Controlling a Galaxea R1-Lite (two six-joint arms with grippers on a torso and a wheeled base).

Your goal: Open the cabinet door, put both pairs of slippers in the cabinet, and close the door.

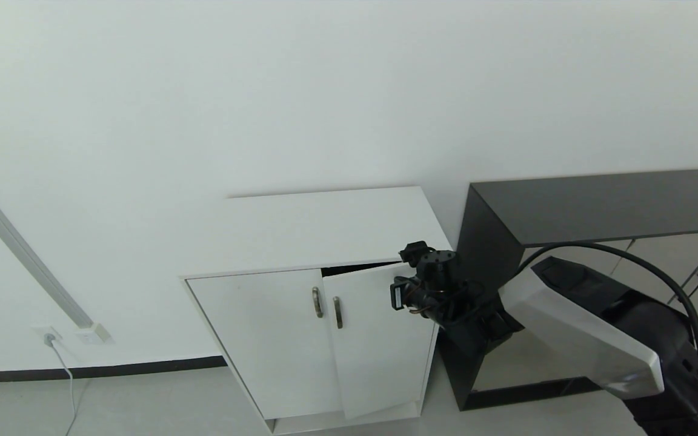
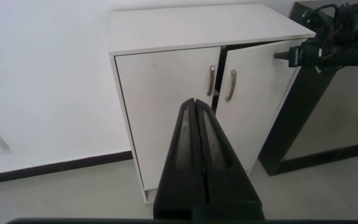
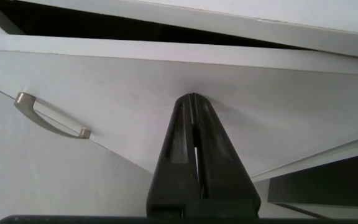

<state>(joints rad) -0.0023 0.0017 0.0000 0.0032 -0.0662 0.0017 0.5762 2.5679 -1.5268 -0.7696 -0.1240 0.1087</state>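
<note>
Cabinet, white: 1. Standing on the floor against the wall, in the middle of the head view.
Doors: 2. Left door shut flush. Right door ajar, swung out a little at its handle side, with a dark gap showing above its top edge.
Handles: 2, metal, upright, side by side where the doors meet. Left handle on the left door, right handle on the right door.
Black cabinet: 1. Just beside the white one on the robot's right, with a glossy front.
Wall plates: 2, low on the wall to the left. Socket with a cable hanging to the floor; blank plate at the foot of a slanting grey trunking.

Right gripper: 1. Arm stretched forward from the lower right, wrist level with the top of the right door. Fingers pressed together, nothing between them, tips at the door's face near its upper hinge-side corner; appears to touch, not certain.
Left gripper: 1. Held well back from the cabinet, pointing toward the meeting of the two doors. Fingers closed against each other, holding nothing.
</note>
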